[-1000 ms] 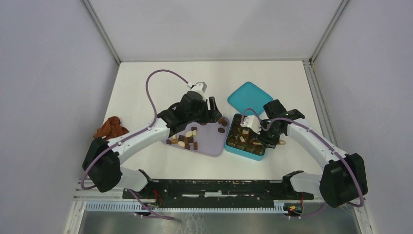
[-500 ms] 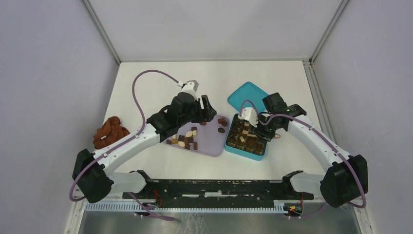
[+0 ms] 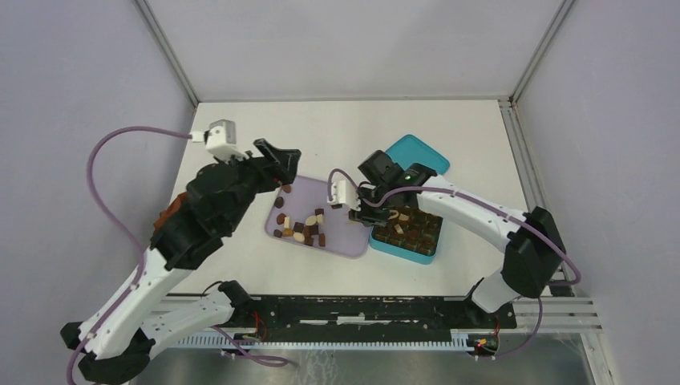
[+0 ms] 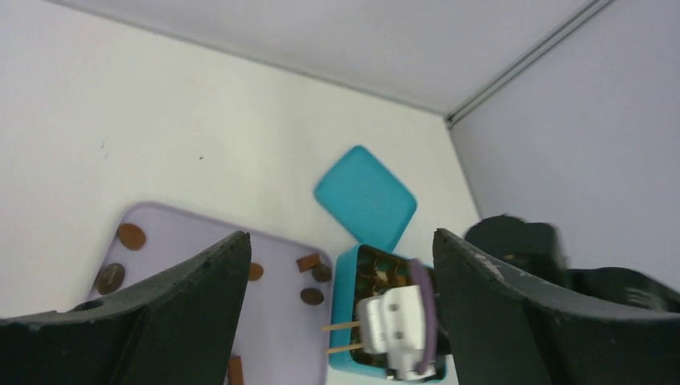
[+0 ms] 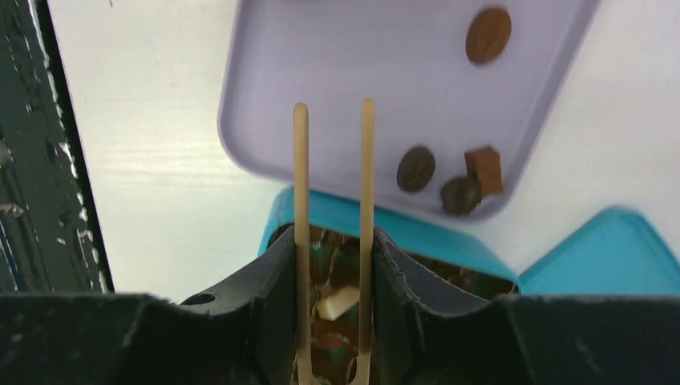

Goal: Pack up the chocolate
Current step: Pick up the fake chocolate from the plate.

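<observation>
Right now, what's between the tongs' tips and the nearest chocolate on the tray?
Only bare tray floor separates tongs and chocolate, shown in the right wrist view.

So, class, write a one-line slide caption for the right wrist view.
Right tool grips empty wooden tongs above the teal box, prongs pointing over the lavender tray and its loose chocolate.
</observation>
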`<state>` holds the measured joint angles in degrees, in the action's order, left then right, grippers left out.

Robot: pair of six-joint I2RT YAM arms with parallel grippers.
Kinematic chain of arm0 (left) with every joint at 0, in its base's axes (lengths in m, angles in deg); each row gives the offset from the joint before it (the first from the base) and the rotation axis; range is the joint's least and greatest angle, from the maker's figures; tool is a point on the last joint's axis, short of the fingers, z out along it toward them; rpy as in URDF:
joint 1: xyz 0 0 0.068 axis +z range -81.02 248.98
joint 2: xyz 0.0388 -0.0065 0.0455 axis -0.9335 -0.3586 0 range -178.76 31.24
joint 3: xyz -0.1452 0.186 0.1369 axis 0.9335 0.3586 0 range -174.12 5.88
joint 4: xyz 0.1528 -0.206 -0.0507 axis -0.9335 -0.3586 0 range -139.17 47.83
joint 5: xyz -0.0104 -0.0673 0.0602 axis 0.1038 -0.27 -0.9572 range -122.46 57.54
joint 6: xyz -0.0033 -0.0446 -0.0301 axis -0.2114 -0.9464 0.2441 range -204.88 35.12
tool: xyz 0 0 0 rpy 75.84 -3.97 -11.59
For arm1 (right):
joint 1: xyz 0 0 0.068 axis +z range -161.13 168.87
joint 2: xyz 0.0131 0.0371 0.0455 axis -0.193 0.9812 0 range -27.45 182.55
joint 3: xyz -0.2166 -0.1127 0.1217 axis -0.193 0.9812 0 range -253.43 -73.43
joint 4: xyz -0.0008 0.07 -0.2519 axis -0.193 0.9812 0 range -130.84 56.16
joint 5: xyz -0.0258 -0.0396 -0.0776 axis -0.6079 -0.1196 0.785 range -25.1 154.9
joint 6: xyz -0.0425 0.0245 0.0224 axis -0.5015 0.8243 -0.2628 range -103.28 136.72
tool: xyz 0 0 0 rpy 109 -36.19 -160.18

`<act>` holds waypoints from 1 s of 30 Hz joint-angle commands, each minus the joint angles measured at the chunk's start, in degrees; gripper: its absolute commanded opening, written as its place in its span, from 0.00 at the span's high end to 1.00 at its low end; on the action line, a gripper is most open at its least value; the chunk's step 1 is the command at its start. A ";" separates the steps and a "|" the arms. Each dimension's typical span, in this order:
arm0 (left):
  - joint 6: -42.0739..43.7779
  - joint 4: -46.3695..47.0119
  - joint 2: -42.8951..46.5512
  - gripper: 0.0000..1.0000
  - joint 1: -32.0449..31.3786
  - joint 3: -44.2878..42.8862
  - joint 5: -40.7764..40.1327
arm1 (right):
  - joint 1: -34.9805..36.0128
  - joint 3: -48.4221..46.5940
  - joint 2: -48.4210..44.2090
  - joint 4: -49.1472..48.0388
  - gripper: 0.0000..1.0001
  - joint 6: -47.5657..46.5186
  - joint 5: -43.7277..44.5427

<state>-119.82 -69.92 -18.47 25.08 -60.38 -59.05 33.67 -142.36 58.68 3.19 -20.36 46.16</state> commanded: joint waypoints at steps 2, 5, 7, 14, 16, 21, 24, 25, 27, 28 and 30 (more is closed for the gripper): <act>-4.37 -0.33 6.01 0.11 -0.06 1.77 -3.84 | 7.59 -10.38 9.61 -0.43 0.61 1.50 4.89; -6.55 -0.55 9.30 0.11 -0.02 4.80 -4.29 | 9.48 -11.88 13.00 -0.73 0.60 1.90 6.78; -8.05 -0.78 11.60 0.11 -0.03 6.53 -4.74 | 9.99 -12.99 15.07 -0.15 0.60 3.21 6.24; -8.49 -4.20 14.53 0.11 -0.04 7.29 -7.22 | 11.08 -14.72 19.06 -0.89 0.61 7.74 5.61; -8.98 -6.73 14.40 0.11 -0.03 7.39 -8.03 | 10.54 -15.92 20.06 -1.29 0.60 8.56 7.84; -13.02 -9.99 15.79 0.12 -0.03 12.28 -8.88 | 7.85 -18.54 23.16 -1.71 0.60 10.03 6.71; -14.77 -10.00 17.04 0.12 -0.10 14.71 -9.11 | 7.85 -20.98 25.72 -1.43 0.60 9.85 7.17; -15.02 -10.02 17.43 0.12 -0.01 15.01 -9.24 | 7.85 -21.95 26.96 -1.03 0.60 9.62 7.58; -14.80 -10.28 18.15 0.12 -0.08 14.79 -9.70 | 7.70 -23.80 28.85 -0.35 0.60 9.23 8.88; -14.54 -10.61 18.31 0.12 -0.05 14.44 -10.04 | 7.54 -24.35 29.64 -0.10 0.60 9.13 9.09; -14.02 -11.50 18.50 0.12 -0.04 13.64 -10.92 | 7.34 -25.23 30.48 0.44 0.59 8.88 9.68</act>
<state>-131.78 -81.07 -1.27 25.08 -45.01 -66.77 41.10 -164.15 87.53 2.64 -11.64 53.66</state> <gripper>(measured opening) 0.879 0.407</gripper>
